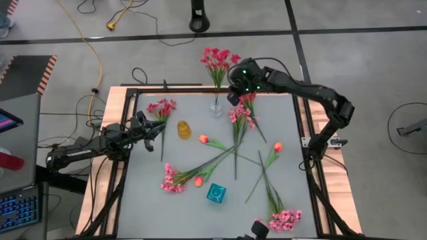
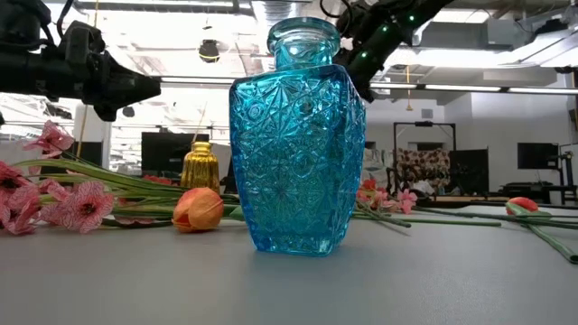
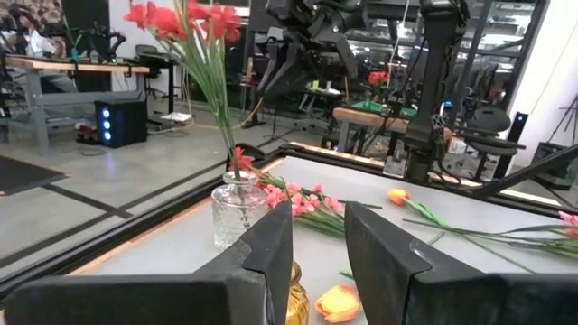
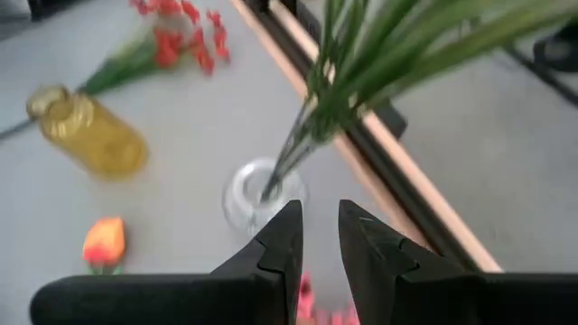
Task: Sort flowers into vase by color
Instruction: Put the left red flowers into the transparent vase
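Across table [image 1: 280,200], flowers [image 1: 235,143] lying scattered, one red bunch in clear vase [image 1: 215,107]. Light, floppy; best pinched mid-stem. Right gripper [image 1: 233,98] beside vase, left gripper [image 1: 148,125] far-left, both slightly parted, empty.

Flower spray [image 1: 215,61] in clear vase [image 1: 215,107] at table [image 1: 287,200] far edge; other flowers [image 1: 200,170] lying mid-table

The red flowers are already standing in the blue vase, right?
No. The red flowers stand in the clear glass vase at the table's far edge, as the high view shows. The blue vase holds nothing.
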You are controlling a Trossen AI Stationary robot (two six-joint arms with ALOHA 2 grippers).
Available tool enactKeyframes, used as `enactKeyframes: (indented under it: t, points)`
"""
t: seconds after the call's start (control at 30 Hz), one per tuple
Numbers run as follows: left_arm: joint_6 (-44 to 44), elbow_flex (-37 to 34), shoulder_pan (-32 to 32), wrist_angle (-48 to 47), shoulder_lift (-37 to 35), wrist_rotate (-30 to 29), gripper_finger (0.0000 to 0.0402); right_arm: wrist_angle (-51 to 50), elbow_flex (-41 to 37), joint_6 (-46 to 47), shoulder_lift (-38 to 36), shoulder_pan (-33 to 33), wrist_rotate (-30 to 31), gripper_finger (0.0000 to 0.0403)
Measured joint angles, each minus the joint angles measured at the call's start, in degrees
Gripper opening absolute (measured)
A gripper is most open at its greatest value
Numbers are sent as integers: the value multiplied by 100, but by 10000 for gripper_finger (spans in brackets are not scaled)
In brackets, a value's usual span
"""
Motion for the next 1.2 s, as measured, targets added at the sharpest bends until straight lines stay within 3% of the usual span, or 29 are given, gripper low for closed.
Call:
enactKeyframes:
  t: [0.2,0.33,0.6,0.8,1.0,1.2]
  points:
    - [-383,297,-1,1,49,-266,91,-1319,429,-290,0,9,-2,103]
    - [-498,685,-1,-396,325,-618,91,-1604,429,-352,-35,17,-2,103]
    - [-1521,1783,0,-1859,1629,-1501,91,-1941,414,-696,-46,61,-4,103]
    - [-2324,2854,0,-3193,2911,-1611,91,-2135,411,-959,-138,212,-17,103]
    - [-3316,3682,4,-4498,4155,-1475,91,-1956,-136,-1108,-514,216,-21,103]
    - [-3878,3768,4,-4671,5105,-1150,91,-1135,-1304,-1018,-1282,160,-18,103]
